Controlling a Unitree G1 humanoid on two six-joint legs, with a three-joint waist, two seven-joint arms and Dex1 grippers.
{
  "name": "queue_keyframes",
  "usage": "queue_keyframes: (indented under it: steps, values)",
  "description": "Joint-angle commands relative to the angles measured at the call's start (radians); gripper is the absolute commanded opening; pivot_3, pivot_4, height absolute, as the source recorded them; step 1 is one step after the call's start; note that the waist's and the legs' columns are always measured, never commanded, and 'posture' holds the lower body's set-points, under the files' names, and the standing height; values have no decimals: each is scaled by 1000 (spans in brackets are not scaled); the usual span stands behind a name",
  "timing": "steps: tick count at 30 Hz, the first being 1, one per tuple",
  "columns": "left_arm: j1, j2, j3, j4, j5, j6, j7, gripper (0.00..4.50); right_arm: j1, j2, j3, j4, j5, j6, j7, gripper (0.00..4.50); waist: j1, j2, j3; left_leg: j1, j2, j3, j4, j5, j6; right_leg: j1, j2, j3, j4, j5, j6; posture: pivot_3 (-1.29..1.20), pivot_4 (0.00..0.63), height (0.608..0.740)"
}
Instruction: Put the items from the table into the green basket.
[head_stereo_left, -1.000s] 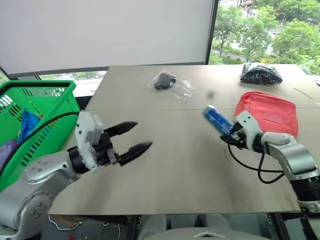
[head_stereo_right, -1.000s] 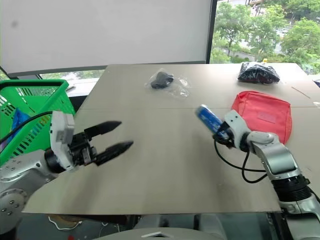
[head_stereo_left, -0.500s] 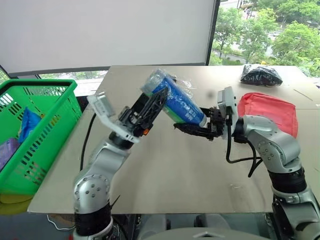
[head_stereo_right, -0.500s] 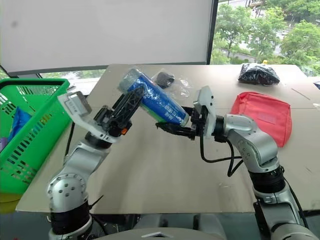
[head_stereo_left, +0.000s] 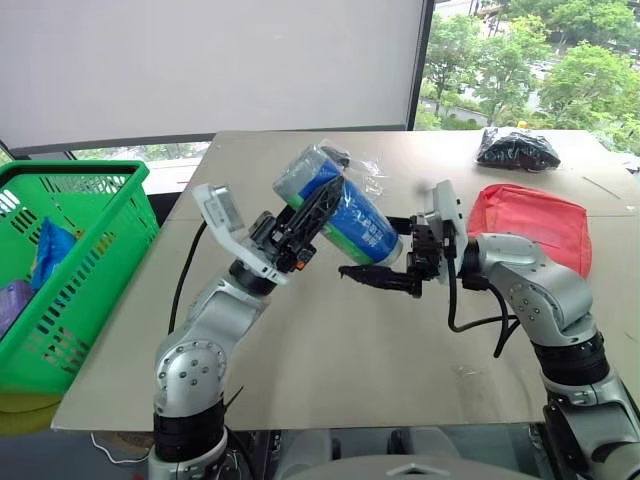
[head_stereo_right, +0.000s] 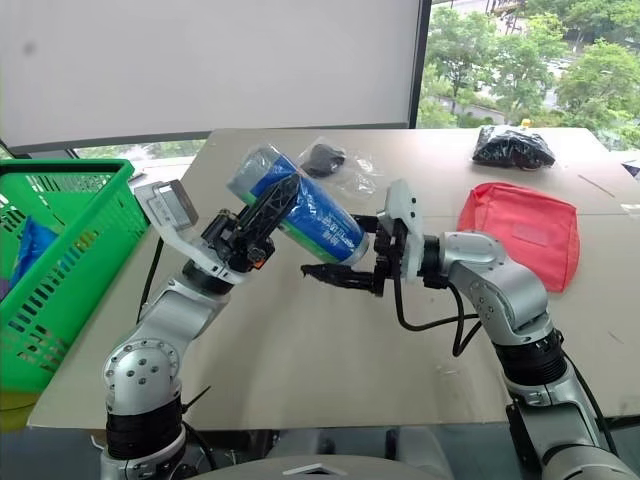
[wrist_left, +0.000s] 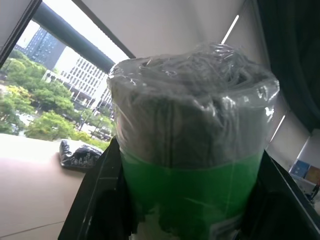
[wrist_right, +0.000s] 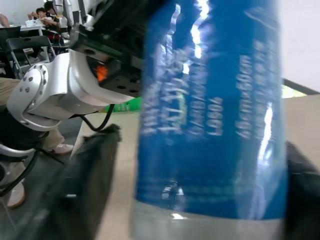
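Note:
My left gripper (head_stereo_left: 318, 212) is shut on the blue-and-white tube (head_stereo_left: 345, 215) and holds it tilted above the table (head_stereo_left: 350, 340); in the left wrist view the tube (wrist_left: 192, 150) sits between the fingers (wrist_left: 100, 200). Open at the tube's lower end is my right gripper (head_stereo_left: 388, 250), one finger above it and one below, with gaps showing beside the tube (wrist_right: 210, 110). The red pouch (head_stereo_left: 535, 222), the black crinkly bag (head_stereo_left: 518, 150) and the clear bag with a black object (head_stereo_right: 325, 157) lie on the table. The green basket (head_stereo_left: 75, 168) stands at the far left.
Inside the basket lie a blue item (head_stereo_left: 55, 250) and a purple one (head_stereo_left: 10, 300). The basket stands beyond the table's left edge, its rim higher than the tabletop. Windows with trees are behind the table's far right side.
The right gripper brought the tube leftward and up to the middle, the left gripper closed on it, and the right fingers have now spread off it.

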Motion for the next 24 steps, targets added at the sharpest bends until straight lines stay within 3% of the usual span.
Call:
queue_keyframes:
  steps: [1,5,10,12,15,17,20,24]
  values:
    - [-33,47,53,-30,0,-23,12,1926,-20,-19,-13,-20,3,9,-19,4486,1,0,0,0,0,0,0,0,0,0,0,0,0,0,0,38,0,740]
    - [-67,163,159,-17,38,-42,43,1926,-25,-38,-32,21,-10,-14,-24,4486,0,0,0,0,0,0,0,0,0,0,0,0,0,0,0,38,0,740]
    - [-144,435,390,83,170,-44,90,1926,-45,-45,-52,68,-16,-77,7,4486,1,0,1,0,1,-1,0,0,0,0,2,0,0,0,0,69,0,740]
    - [-71,607,480,200,356,-44,66,1926,-55,-48,-57,93,-22,-107,28,4486,-1,0,2,0,1,0,0,0,0,0,3,0,0,0,0,81,0,740]
    - [64,753,527,321,586,-93,30,1926,-61,-58,-56,111,-18,-122,56,4486,-1,3,3,3,0,0,-6,0,0,-1,4,4,-2,0,0,89,0,740]
    - [129,789,556,389,703,-149,28,1926,-68,-58,-65,126,-6,-128,76,4486,2,4,4,4,-1,1,-8,0,0,-1,3,4,-3,0,0,90,0,740]
    - [96,756,637,475,749,-181,98,1926,-74,-54,-83,132,20,-127,92,4486,18,-2,5,2,0,-3,-8,0,-1,-1,2,1,-3,0,0,89,0,740]
    - [115,746,632,526,815,-232,56,1926,-73,-41,-102,125,42,-133,84,4486,35,-8,3,0,-1,-5,-8,1,-2,-2,-2,-2,-3,0,0,82,0,740]
